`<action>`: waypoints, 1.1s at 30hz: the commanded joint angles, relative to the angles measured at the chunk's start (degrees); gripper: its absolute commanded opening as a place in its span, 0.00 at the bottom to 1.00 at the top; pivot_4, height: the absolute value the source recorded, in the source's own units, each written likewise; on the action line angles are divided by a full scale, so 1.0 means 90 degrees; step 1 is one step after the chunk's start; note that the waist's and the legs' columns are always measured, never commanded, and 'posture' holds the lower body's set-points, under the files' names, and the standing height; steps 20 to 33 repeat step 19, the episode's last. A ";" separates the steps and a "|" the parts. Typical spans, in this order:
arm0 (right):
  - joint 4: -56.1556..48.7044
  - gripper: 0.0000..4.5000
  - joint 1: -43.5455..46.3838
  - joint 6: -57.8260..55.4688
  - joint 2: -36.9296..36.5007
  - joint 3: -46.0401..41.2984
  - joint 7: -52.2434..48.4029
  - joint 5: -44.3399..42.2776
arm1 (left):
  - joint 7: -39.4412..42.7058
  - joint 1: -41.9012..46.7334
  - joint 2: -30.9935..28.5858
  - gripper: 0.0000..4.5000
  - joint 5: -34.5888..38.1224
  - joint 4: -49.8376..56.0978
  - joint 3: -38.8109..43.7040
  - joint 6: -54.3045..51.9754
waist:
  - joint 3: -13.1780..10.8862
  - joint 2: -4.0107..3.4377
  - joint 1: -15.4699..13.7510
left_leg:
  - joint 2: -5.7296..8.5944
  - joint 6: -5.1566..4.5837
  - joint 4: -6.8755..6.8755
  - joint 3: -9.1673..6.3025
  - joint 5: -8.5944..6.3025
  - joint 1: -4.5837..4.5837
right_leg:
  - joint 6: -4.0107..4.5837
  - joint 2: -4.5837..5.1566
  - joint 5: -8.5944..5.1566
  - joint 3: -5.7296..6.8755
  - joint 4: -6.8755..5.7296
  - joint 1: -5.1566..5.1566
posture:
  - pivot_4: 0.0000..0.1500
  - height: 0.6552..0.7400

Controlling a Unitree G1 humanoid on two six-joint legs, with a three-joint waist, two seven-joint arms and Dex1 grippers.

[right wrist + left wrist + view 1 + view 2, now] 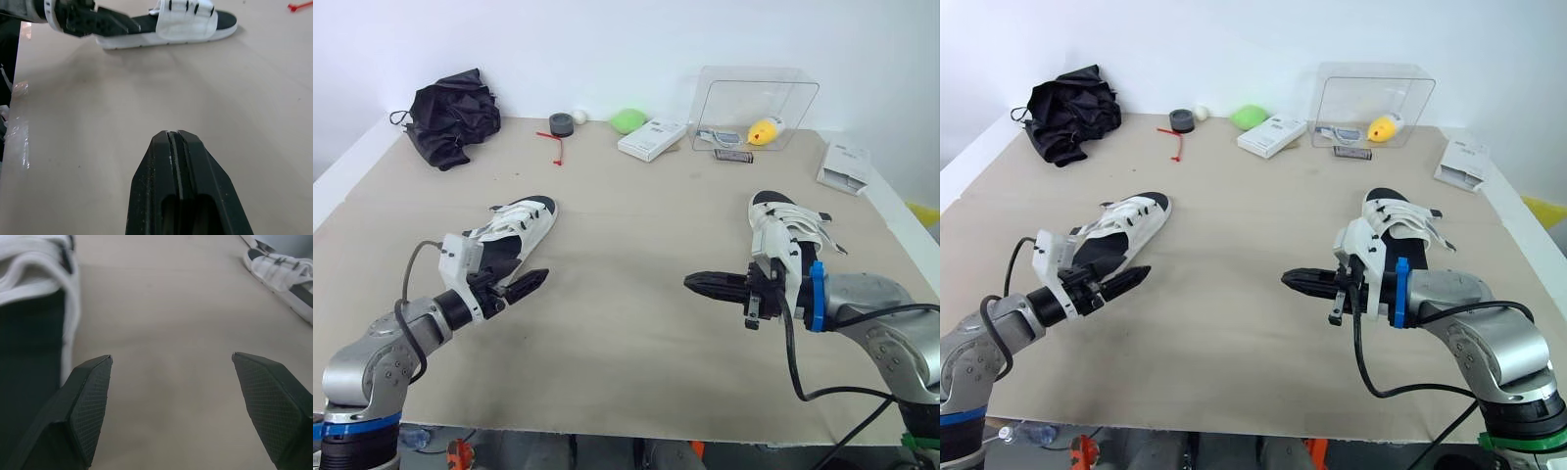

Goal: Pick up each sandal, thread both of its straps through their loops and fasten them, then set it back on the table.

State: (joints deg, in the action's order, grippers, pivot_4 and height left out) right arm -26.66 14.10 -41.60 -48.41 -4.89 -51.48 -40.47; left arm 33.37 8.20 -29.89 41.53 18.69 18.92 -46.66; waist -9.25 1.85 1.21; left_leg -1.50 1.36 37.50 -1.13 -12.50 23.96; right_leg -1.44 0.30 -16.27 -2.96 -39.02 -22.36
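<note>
Light, pliable white-strapped, black-soled sandal (521,231): probably best pinched at firmer sole edge. Left hand (524,286) spread; right hand (701,284) pressed together.

Silver-grey arms (867,294), black cables (790,357), blue wrist ring (817,294), black cross-hatched fingers (88,401).

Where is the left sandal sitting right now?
In the head views the left sandal lies on the table, robot's left side, just beyond the open left gripper, not held.

The left gripper (536,281) is just beside the left sandal (521,227). The right gripper (693,284), seemingly closed, is near the right sandal (791,223).
</note>
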 commanded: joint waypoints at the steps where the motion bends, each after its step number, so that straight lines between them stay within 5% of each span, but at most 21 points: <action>1: -0.0159 0.00 -0.0017 -0.0067 -0.0081 -0.0317 -0.0057 -0.0220 | -0.0152 0.0160 -0.0035 0.90 0.0220 0.0032 0.0313 0.0051 | 0.0000 0.0000 0.0001 | 0.0000 -0.0003 0.0000 0.0000 0.0003 0.0000 | -0.0003 -0.0001 0.0002 0.0001 0.0000 0.0000 | 1.00 1.00; 16: -0.1041 0.00 -0.2340 -0.0367 0.0069 -0.1909 0.0461 -0.0913 | 0.1301 -0.2383 -0.1345 0.90 0.0842 0.1138 0.0942 -0.0007 | -0.0007 -0.0005 -0.0002 | -0.0014 -0.0004 -0.0009 0.0011 0.0002 -0.0016 | -0.0025 0.0013 -0.0029 -0.0024 0.0002 0.0003 | 1.00 1.00; 33: -0.1106 0.00 -0.2577 -0.0354 0.0177 -0.1802 0.0580 -0.0884 | 0.1429 -0.2415 -0.1360 0.90 0.0848 0.1059 0.0873 0.0141 | -0.0008 -0.0006 -0.0002 | -0.0022 -0.0009 -0.0009 0.0025 0.0007 -0.0031 | 0.0011 0.0014 -0.0039 -0.0032 0.0001 0.0010 | 1.00 1.00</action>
